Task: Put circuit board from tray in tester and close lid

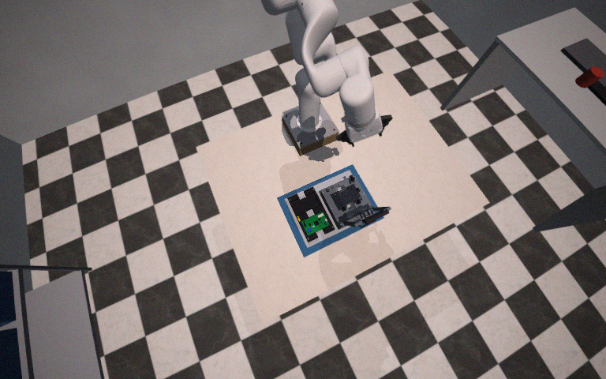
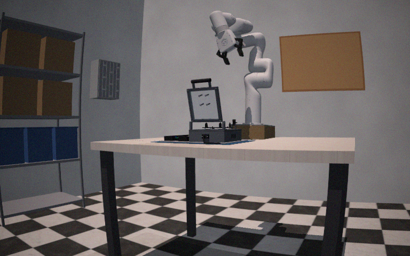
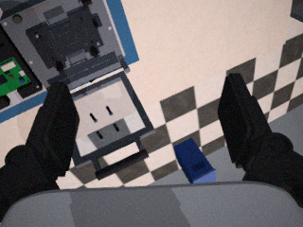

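The green circuit board lies face up in the near pocket of the black tray on a blue mat; part of it shows in the wrist view. The grey tester stands beside the tray, its lid raised upright with a black handle on top. The tester's plate with posts shows in the wrist view, with the lid below it. My gripper is open and empty, high above the table, near the arm's base and well apart from the tester; it also shows in the wrist view.
The arm's base sits on a brown block behind the mat. A shelf rack with boxes and blue bins stands off the table's left. A grey bench with a red object is at far right.
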`<state>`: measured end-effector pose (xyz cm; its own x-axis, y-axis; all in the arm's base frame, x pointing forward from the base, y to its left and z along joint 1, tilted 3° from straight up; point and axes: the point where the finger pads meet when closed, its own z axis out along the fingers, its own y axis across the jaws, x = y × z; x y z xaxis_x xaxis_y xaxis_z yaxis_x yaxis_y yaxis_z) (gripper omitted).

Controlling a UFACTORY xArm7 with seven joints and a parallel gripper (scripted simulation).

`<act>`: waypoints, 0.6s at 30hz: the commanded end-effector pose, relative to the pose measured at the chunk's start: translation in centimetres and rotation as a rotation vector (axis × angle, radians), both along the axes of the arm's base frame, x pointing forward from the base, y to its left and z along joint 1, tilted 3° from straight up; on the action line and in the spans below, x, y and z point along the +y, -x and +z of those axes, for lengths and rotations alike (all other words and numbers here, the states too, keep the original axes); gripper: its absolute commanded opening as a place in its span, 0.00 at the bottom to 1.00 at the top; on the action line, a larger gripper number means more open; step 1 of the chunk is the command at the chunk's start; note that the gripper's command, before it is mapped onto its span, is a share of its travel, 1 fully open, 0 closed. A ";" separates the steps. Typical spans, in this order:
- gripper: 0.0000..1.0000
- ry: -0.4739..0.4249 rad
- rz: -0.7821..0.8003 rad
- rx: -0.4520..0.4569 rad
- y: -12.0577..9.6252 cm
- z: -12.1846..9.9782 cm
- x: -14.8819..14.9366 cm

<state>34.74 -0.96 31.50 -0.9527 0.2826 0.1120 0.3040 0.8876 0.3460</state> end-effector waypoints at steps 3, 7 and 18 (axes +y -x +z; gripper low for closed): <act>1.00 0.007 -0.027 0.006 -0.5 0.0 -0.3; 1.00 0.007 -0.027 0.006 -0.5 0.0 -0.3; 1.00 0.042 -0.219 0.066 -2.7 -1.2 -3.3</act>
<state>37.07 -4.05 30.23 -0.8677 0.4716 0.1571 0.4970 0.8183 0.2887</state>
